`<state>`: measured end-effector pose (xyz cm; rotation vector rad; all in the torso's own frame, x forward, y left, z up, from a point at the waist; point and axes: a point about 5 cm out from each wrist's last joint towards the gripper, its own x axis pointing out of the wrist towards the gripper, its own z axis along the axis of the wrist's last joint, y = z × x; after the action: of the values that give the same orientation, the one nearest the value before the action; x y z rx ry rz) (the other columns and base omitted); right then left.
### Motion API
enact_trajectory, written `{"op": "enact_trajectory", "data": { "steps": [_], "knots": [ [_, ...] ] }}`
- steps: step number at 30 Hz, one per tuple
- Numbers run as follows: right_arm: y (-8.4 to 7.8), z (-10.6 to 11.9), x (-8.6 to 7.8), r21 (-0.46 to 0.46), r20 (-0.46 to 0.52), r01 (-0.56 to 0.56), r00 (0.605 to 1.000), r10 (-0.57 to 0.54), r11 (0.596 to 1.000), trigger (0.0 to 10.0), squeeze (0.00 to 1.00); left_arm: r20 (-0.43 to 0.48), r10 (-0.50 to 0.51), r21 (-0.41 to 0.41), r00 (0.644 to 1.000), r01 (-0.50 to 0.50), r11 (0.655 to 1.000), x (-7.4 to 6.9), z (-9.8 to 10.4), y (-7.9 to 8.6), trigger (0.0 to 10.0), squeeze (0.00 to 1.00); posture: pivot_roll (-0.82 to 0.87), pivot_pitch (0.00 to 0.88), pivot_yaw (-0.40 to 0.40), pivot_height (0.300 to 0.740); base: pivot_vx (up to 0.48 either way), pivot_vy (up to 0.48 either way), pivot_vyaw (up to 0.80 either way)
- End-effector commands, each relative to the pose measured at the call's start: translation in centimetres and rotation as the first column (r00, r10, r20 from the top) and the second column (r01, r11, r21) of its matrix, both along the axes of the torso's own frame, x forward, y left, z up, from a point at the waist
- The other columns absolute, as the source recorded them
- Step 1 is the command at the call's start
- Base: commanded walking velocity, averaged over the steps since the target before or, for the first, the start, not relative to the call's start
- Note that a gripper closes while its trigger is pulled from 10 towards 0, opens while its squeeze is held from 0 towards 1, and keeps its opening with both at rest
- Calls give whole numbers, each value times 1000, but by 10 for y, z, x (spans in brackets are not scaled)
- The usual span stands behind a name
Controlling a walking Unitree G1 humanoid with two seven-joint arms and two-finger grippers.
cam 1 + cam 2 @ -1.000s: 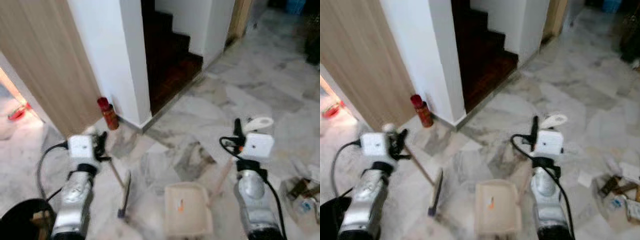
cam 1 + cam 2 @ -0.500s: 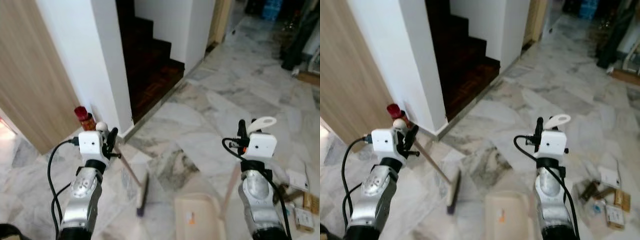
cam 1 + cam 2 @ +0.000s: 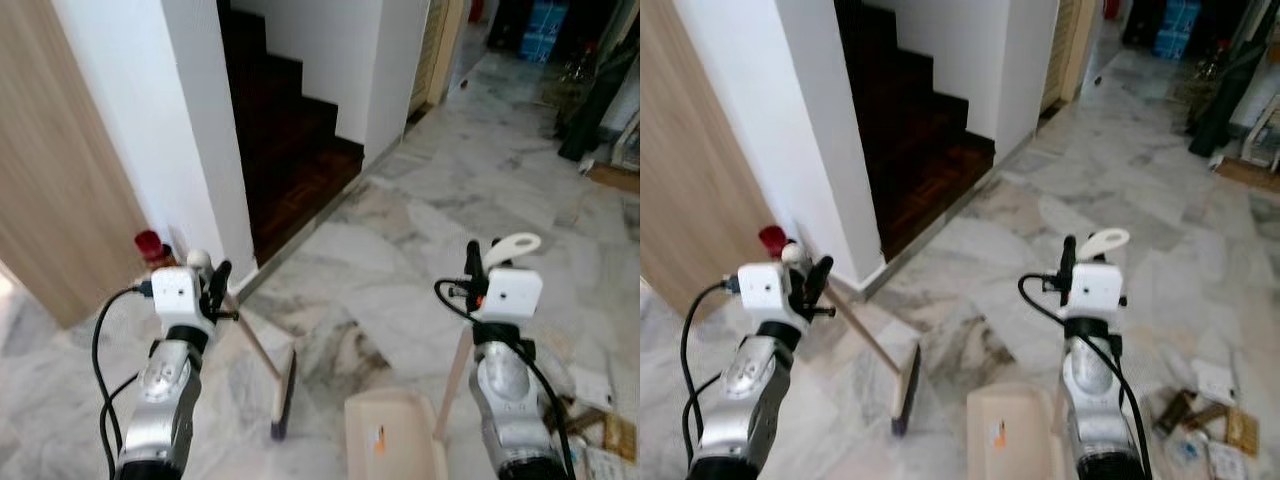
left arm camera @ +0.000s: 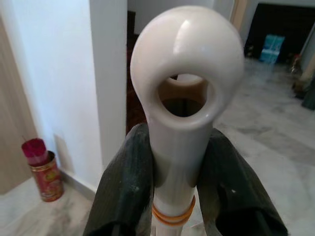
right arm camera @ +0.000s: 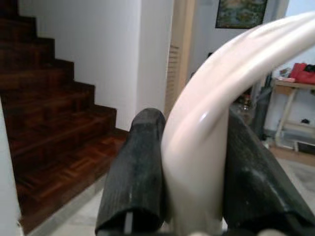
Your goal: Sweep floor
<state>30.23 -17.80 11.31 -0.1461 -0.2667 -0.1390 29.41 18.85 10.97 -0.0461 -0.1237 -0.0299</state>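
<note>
My left gripper (image 3: 213, 283) is shut on the top of a pale broom handle (image 4: 186, 73), whose end has a round hanging hole. The handle slants down to the broom head (image 3: 283, 392), which rests on the marble floor between my arms. My right gripper (image 3: 478, 262) is shut on the cream looped handle (image 5: 206, 113) of a dustpan. The beige dustpan (image 3: 392, 440) sits on the floor at the bottom, just right of the broom head. Scraps of paper and cardboard litter (image 3: 1200, 410) lie on the floor at the lower right.
A white wall corner (image 3: 200, 130) stands ahead on the left, with a red tin (image 3: 152, 247) at its foot and a wooden panel (image 3: 60, 170) beside it. Dark wooden stairs (image 3: 290, 150) rise behind it. Open marble floor (image 3: 480, 170) stretches to the right.
The whole view has shifted as my head turned right and lifted: the wall and red tin slid left, more floor shows on the right. Both grippers keep hold of broom and dustpan.
</note>
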Motion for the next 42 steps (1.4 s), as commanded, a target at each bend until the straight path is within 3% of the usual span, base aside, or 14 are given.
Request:
{"op": "enact_trajectory", "data": {
  "steps": [1, 42],
  "knots": [
    [-5, 7, 0, 8, 37, 16, 999, -16, 1000, 10000, 0, 61, -8, 13, 998, 7, 1000, 3, 13, -2, 10000, 0, -42, 0, 15, 740, 315, 0, 0],
    [-2, 14, 2, 20, 67, 4, 998, -5, 1000, 10000, 0, 65, -1, 17, 998, -1, 1000, 6, 17, -1, 10000, 0, -44, 40, 20, 740, 327, 0, 0]
  ]
}}
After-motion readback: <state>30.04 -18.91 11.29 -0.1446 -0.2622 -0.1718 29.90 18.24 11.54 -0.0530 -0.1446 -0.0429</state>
